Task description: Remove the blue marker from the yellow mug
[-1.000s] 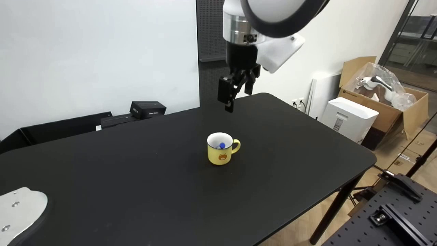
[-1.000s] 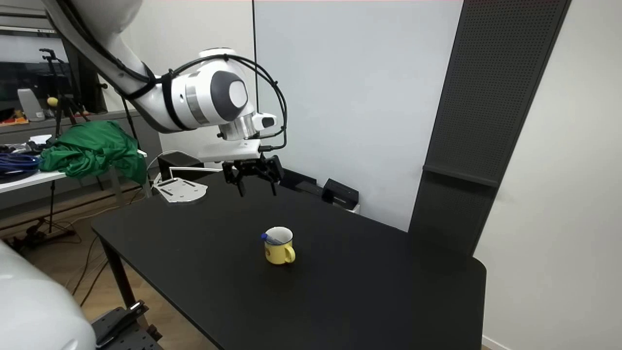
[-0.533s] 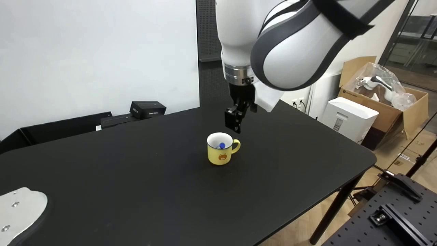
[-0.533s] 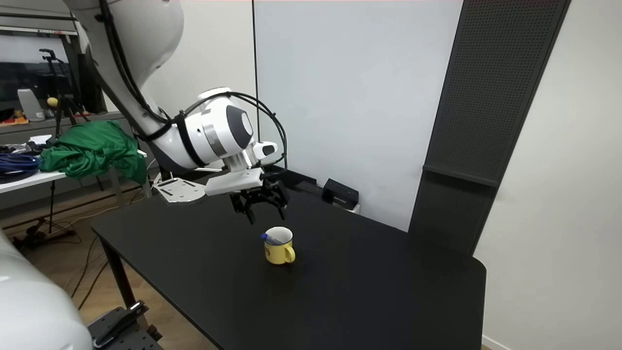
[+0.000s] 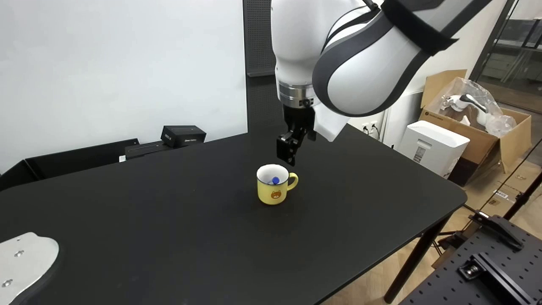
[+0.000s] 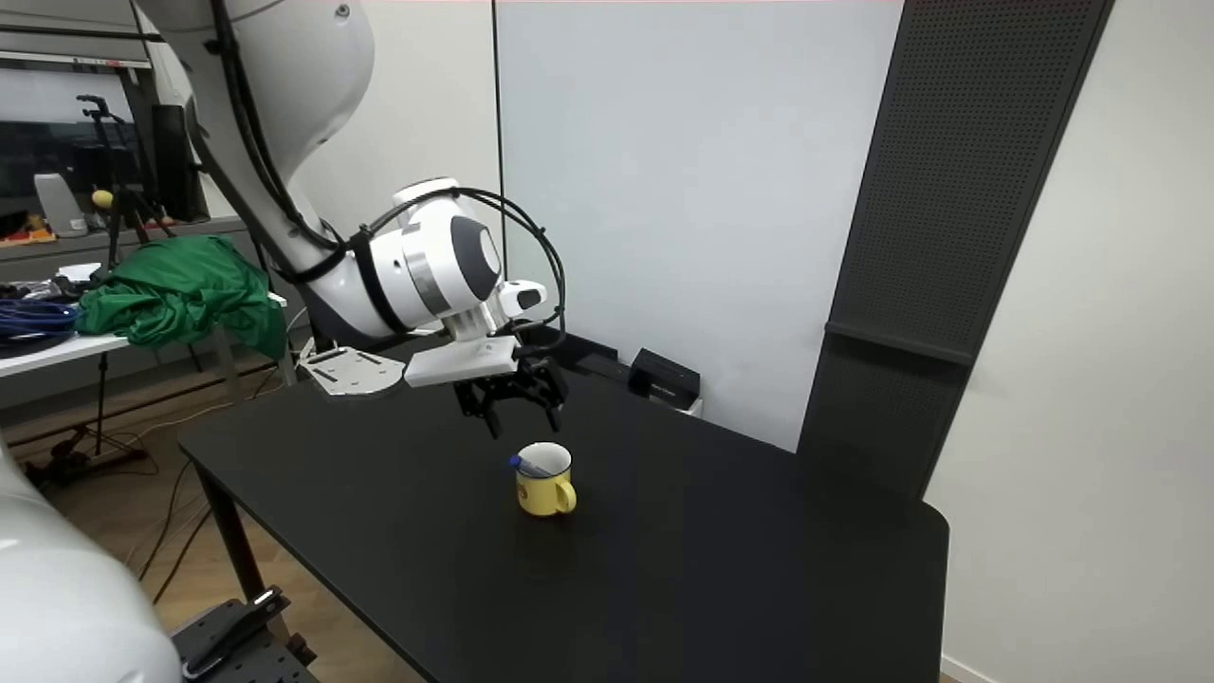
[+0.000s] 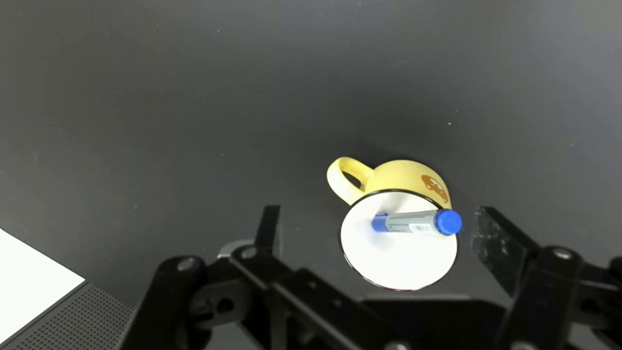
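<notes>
A rounded white robot arm, trimmed with dark-grey bands, carries black straps and a silvery metal ring. Black cables run along its outside and loop around near the wrist. A white bar sits beside the black gripper, whose angular, jointed fingers bear round silver screws and flat pads, one flecked with pale marks.

in an exterior view the mug stands upright on the bench, well in from the right corner. the marker leans inside it, one end at the rim. the gripper hangs above, apart from both. a box sits at the far edge, left of the mug; a carton stands beyond the right edge.
</notes>
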